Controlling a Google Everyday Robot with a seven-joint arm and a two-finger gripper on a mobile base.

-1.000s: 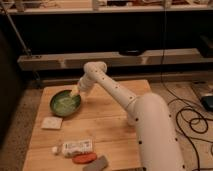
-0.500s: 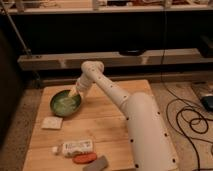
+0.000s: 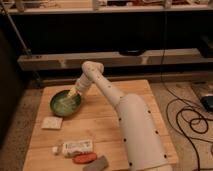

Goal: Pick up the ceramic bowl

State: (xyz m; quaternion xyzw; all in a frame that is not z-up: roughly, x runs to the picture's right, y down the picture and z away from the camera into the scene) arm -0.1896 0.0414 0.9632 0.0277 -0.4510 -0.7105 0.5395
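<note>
The ceramic bowl (image 3: pixel 65 103), round, shallow and green with a darker rim, sits on the wooden table (image 3: pixel 105 120) at its back left. My white arm reaches from the lower right across the table. My gripper (image 3: pixel 74 91) is at the bowl's back right rim, over its edge.
A white square sponge (image 3: pixel 51 123) lies in front of the bowl. A white bottle (image 3: pixel 75 148), a red object (image 3: pixel 85 158) and a grey object (image 3: pixel 97 164) lie near the table's front edge. Shelving stands behind the table. Black cables lie on the floor at right.
The arm has swung left and the gripper has moved down closer onto the bowl's right rim. The bowl has stayed in place.
</note>
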